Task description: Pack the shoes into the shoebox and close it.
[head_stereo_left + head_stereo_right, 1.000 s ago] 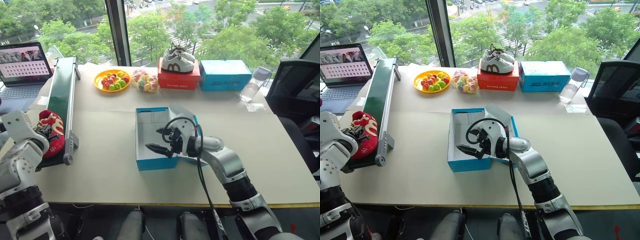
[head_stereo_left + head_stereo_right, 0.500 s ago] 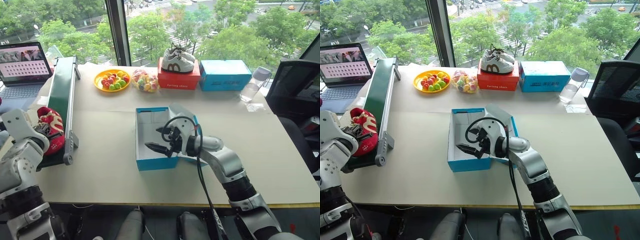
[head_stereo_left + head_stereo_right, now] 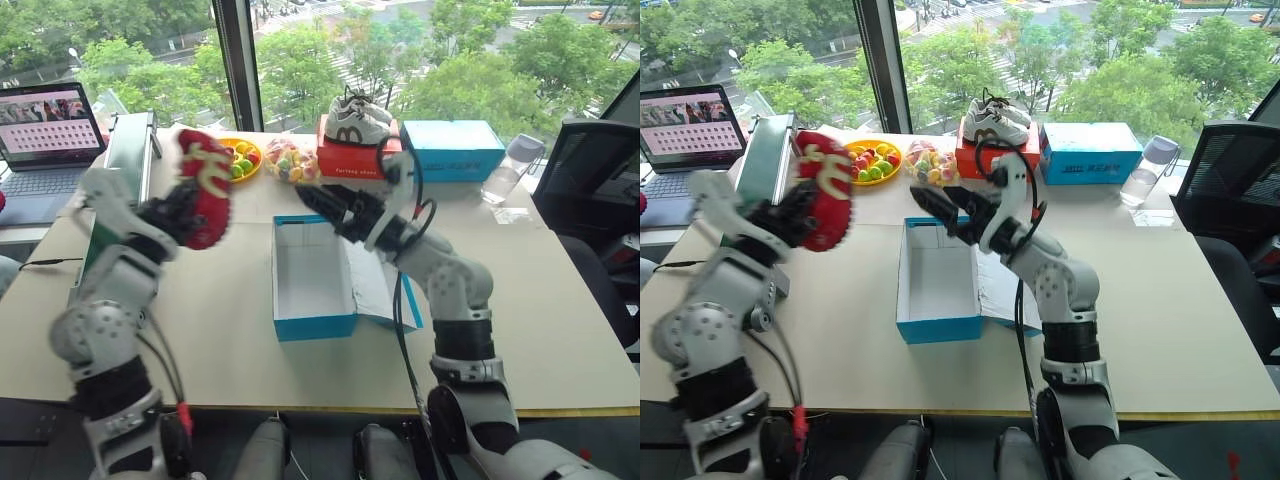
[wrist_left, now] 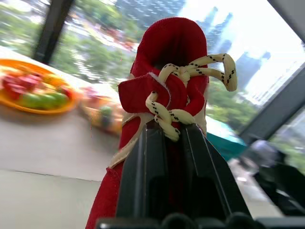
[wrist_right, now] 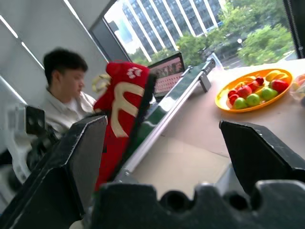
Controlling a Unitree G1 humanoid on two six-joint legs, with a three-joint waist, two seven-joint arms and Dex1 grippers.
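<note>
Red sneaker (image 3: 205, 190) with pale laces clamped in left gripper (image 3: 178, 212), aloft beside blue cardboard shoebox (image 3: 312, 275). Right gripper (image 3: 322, 207) spread wide, empty, above box's far end. Box white inside, nothing packed, flap lid lying open. Still to do: loading, closing.

Office: laptop (image 3: 45, 125), desk chair (image 3: 590, 165)

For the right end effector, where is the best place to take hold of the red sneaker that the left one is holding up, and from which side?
Probably the heel end of the red sneaker, approached from the shoebox side. The left end effector is shut on the laced opening, so that part is taken, while the heel end looks free. The right end effector is open above the box, facing the sneaker.
</note>
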